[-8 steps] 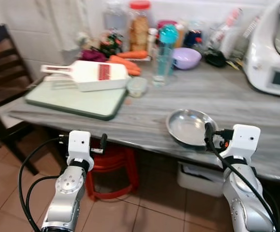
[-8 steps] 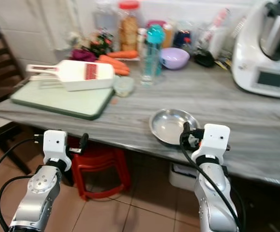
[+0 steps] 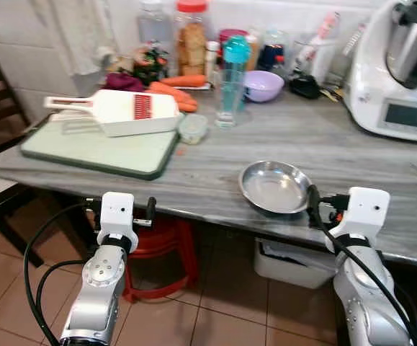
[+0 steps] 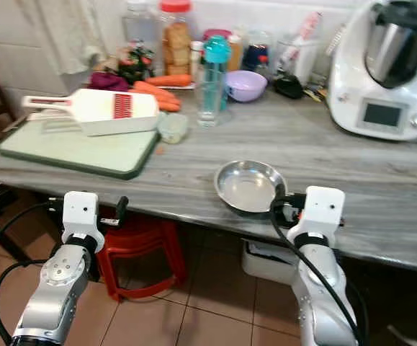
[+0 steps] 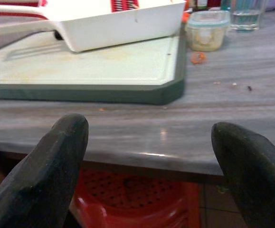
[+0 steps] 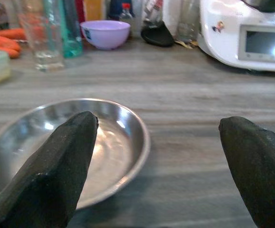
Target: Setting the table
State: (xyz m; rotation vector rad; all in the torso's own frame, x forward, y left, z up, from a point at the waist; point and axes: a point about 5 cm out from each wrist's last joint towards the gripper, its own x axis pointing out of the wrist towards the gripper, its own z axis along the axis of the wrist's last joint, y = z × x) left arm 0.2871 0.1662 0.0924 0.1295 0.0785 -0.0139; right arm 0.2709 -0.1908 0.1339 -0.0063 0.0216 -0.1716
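Steel catches our eye first: a shallow round stainless-steel dish [image 3: 276, 187] sits near the front edge of the grey wood-grain table [image 3: 352, 151]. Our right gripper [image 6: 161, 166] hangs just short of the dish, fingers spread wide with nothing between them; its near rim is cut off behind one finger [image 6: 52, 166] in the wrist view. Our left gripper [image 5: 151, 161] hovers before the table edge, jaws likewise wide and empty, facing the pale green cutting board [image 3: 100, 148] that carries a white slicer with a red blade insert [image 3: 125, 112]. At twelve o'clock from the dish stands a clear tumbler in front of a teal bottle [image 3: 231, 79], with a lilac bowl [image 3: 263, 85] just beyond. The white kitchen machine [image 3: 402, 72] at two o'clock is cropped by the frame. Below the table, a red plastic stool [image 3: 166, 241] is partly hidden.
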